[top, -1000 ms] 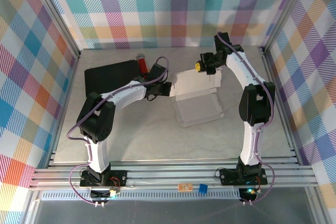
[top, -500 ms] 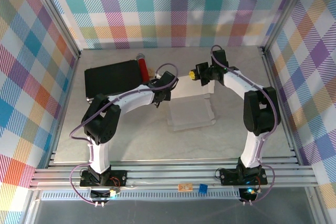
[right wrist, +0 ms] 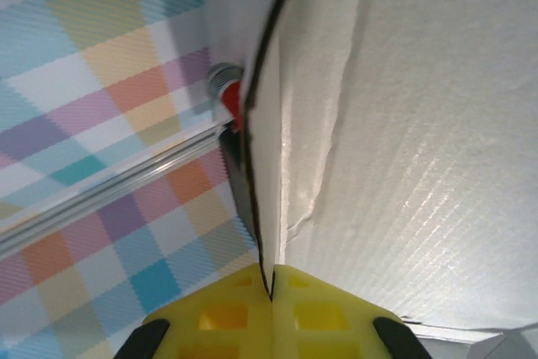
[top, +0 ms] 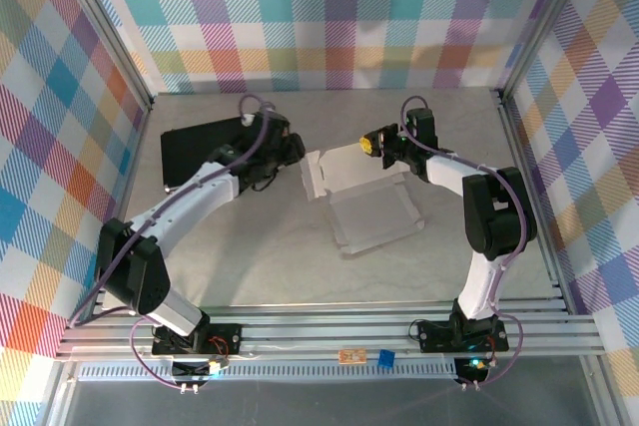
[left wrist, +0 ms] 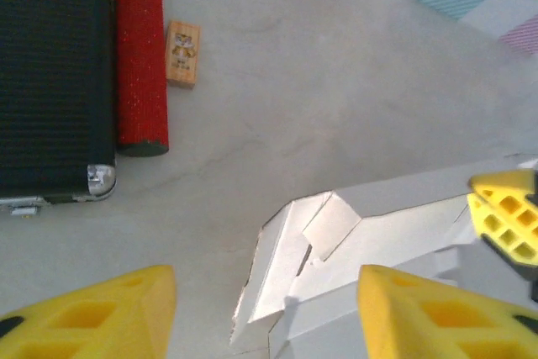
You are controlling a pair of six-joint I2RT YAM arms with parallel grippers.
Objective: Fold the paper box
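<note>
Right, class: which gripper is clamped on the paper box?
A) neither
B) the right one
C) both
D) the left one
B: the right gripper is shut on the edge of the paper box, while the left gripper stands open with its fingers clear of it.

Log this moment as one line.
left gripper: open, by box corner | right gripper: shut on box's raised panel | fold: unfinished
</note>
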